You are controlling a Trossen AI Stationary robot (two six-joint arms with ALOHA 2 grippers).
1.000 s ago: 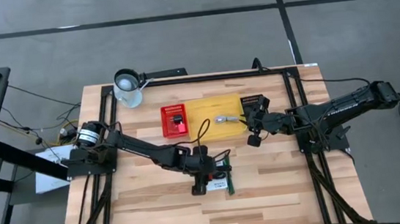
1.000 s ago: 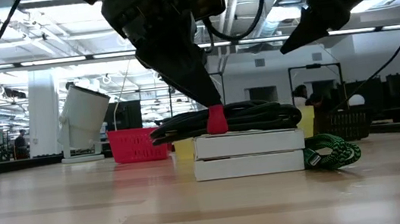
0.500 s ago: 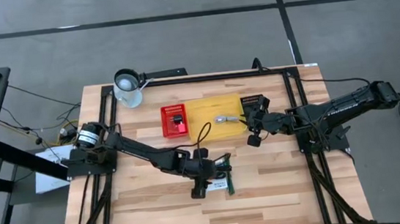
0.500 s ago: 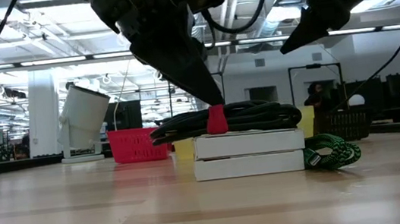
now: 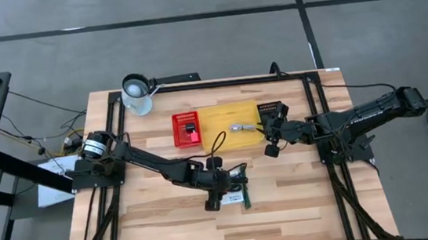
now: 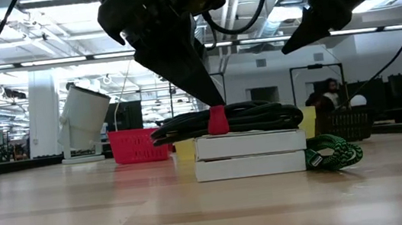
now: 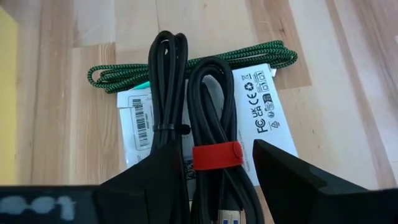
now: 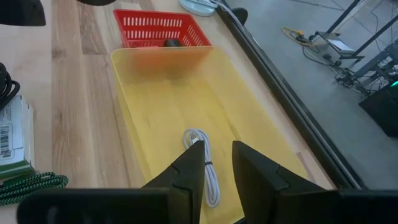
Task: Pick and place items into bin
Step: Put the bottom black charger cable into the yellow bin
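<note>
We see the cable lying coiled on top of the packet, with a cord on the table just to the right of the packet. The left gripper straddles the cable. Farther back, the tray holds 1 small cable; the basket sits against its left side, the mug beyond at the corner.

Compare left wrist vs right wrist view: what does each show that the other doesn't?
Left wrist only: the coiled black cable with its red strap, lying on the white packet between the left gripper's open fingers.

Right wrist only: the yellow bin holding a white cable, the red basket behind it, and the right gripper, open above the bin.

Both: the white packet, the green braided cable and the wooden table.
</note>
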